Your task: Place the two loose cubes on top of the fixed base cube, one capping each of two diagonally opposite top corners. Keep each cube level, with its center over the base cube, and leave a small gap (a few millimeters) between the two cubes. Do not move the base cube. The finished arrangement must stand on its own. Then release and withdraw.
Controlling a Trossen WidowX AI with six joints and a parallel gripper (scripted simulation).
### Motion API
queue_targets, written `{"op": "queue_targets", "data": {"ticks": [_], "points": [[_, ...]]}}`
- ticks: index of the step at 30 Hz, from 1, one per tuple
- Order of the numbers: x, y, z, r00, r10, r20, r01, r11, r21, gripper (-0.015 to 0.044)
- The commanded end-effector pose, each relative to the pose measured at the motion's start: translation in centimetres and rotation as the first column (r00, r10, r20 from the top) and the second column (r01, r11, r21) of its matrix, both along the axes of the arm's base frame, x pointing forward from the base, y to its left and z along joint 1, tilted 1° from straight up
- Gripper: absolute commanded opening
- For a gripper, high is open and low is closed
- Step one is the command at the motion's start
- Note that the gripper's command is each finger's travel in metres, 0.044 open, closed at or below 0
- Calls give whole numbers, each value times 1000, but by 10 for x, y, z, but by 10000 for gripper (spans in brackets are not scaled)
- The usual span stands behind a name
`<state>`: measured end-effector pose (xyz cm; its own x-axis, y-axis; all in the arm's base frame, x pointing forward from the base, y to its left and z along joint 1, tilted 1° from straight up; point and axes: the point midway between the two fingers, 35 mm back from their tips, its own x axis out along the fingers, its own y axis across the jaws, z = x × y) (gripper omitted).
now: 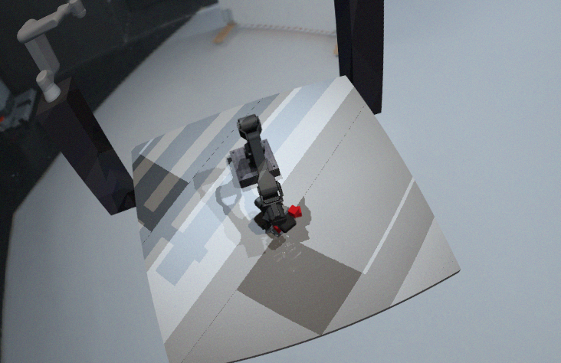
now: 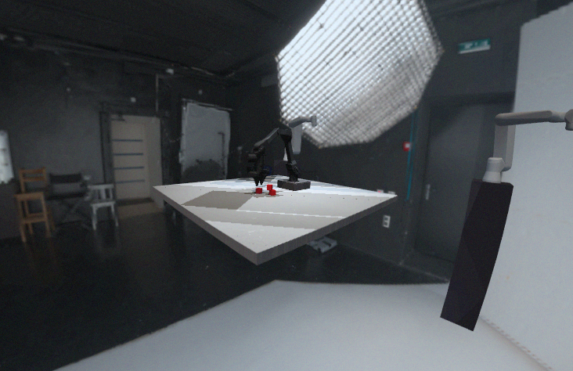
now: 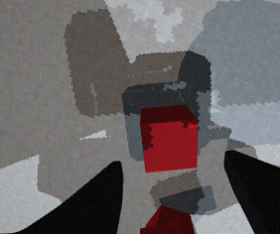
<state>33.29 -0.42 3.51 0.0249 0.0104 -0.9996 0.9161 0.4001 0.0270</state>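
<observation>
3 red cubes (image 2: 258,190) (image 3: 171,146), plain-faced, sharp-edged; fingers (image 2: 259,181) spread, w/ nothing pinched.

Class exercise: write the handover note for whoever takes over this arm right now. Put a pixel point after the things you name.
Gripper (image 1: 274,230) (image 2: 258,184) (image 3: 173,164): open, empty, above the lone red cube.
Lone red cube (image 1: 277,229) (image 2: 258,190) (image 3: 171,147): on the table, apart from the others.
Other two red cubes (image 1: 294,210) (image 2: 269,187) (image 3: 170,224): close together; one looks higher, but whether it is stacked I cannot tell.
Done: the two-cube cap is not finished; one cube may already be placed.
Left: probably grip the lone cube, set it level on the diagonal corner leaving a small gap, release, withdraw.
</observation>
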Motion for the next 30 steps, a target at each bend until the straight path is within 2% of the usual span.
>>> {"op": "queue_targets", "data": {"ticks": [1,20,26,30], "points": [[0,0,-7,1000,5,-2,-5,1000,0,265],[0,0,-35,1000,5,-2,-5,1000,0,265],[0,0,-35,1000,5,-2,-5,1000,0,108],[0,0,-35,1000,5,-2,-5,1000,0,105]]}}
